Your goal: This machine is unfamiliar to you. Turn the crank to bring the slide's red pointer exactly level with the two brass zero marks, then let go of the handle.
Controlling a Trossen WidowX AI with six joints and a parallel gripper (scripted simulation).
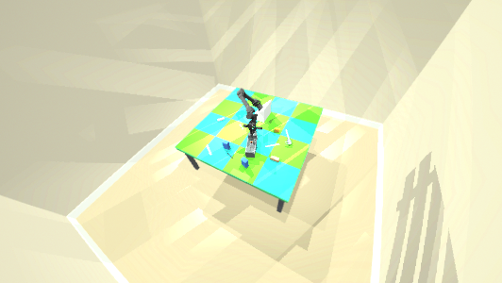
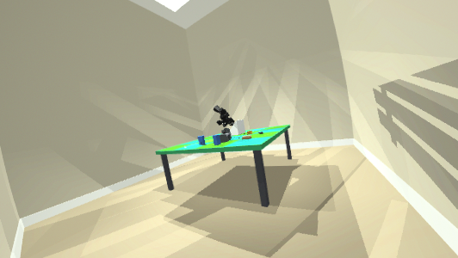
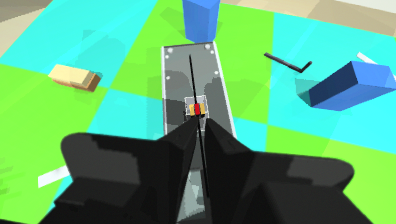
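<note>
The machine (image 1: 250, 153) (image 2: 225, 138) (image 3: 176, 70) is a long grey box with a thin dark line along its top. In the wrist view the red pointer (image 3: 197, 109) sits between two brass marks and looks about level with them; a small offset cannot be told. My gripper (image 1: 252, 128) (image 2: 225, 123) (image 3: 201, 123) is over the machine. Its fingers are nearly together with a narrow gap, and no held thing shows between them. Their tips appear just below the pointer in the wrist view. The crank and its handle are not visible, perhaps hidden by the fingers.
A blue block (image 1: 244, 162) (image 2: 216, 139) (image 3: 201, 21) stands at the machine's far end, another blue block (image 1: 226, 145) (image 2: 201, 140) (image 3: 337, 92) beside it. A black hex key (image 3: 284, 63) and a tan block (image 1: 275, 158) (image 2: 246, 138) (image 3: 72, 76) flank the machine. A white panel (image 1: 265, 111) (image 2: 239, 126) stands behind.
</note>
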